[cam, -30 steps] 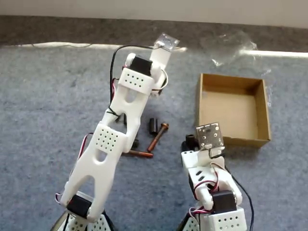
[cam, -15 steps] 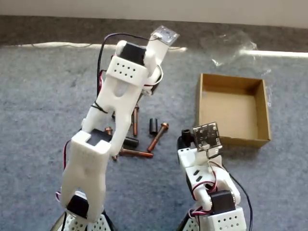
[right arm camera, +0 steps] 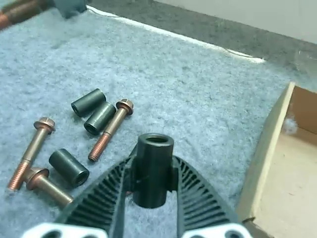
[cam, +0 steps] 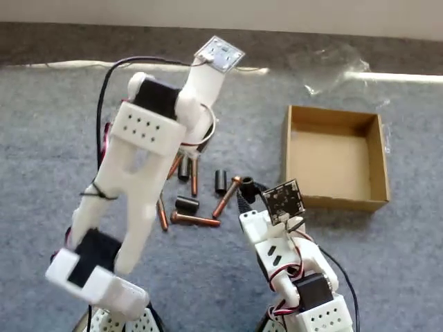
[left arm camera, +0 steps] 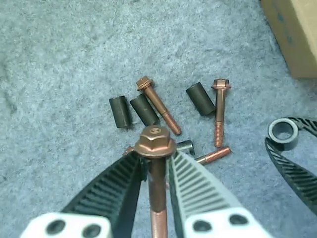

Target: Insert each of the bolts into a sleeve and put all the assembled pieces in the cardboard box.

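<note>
My left gripper (left arm camera: 156, 157) is shut on a copper bolt (left arm camera: 157, 178), held head-up above the pile. On the grey carpet below lie several loose copper bolts (left arm camera: 157, 104) and black sleeves (left arm camera: 120, 111). My right gripper (right arm camera: 152, 163) is shut on an upright black sleeve (right arm camera: 152, 171), bore facing up. In the high view the right gripper (cam: 246, 194) sits just right of the pile, beside a bolt (cam: 226, 197) and a sleeve (cam: 221, 180). The cardboard box (cam: 376, 159) stands open at the right with nothing visible inside. The raised left arm hides its own fingers in the high view.
A crumpled clear plastic bag (cam: 325, 66) lies behind the box. The carpet ends at a dark strip (cam: 69, 41) along the back. The box wall (right arm camera: 270, 144) is close beside the right gripper.
The left arm has risen and swung left, uncovering more of the pile. The right gripper has moved left toward the pile, still holding its sleeve.
</note>
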Action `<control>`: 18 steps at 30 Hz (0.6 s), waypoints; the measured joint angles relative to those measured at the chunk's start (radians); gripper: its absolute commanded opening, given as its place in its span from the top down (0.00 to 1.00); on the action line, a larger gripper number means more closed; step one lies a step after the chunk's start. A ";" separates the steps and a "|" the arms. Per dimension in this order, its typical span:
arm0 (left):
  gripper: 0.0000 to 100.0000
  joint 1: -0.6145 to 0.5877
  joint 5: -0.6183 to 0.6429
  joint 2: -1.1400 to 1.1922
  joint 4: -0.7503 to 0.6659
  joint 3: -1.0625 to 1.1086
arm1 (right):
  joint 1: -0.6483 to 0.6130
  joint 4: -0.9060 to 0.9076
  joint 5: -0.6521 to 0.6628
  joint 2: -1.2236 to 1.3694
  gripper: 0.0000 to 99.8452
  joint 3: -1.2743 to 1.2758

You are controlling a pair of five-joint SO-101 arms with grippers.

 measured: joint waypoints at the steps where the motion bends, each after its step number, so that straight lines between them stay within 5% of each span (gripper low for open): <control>1: 1.00 0.000 0.000 -0.049 -0.021 0.054 | 0.000 -0.003 0.000 0.000 1.00 0.000; 10: 1.00 0.000 0.000 -0.480 -0.265 0.580 | -0.014 -0.152 0.000 0.000 1.00 0.000; 18: 1.00 -0.023 -0.003 -0.793 -0.417 0.809 | -0.204 -0.212 0.000 0.000 1.00 0.000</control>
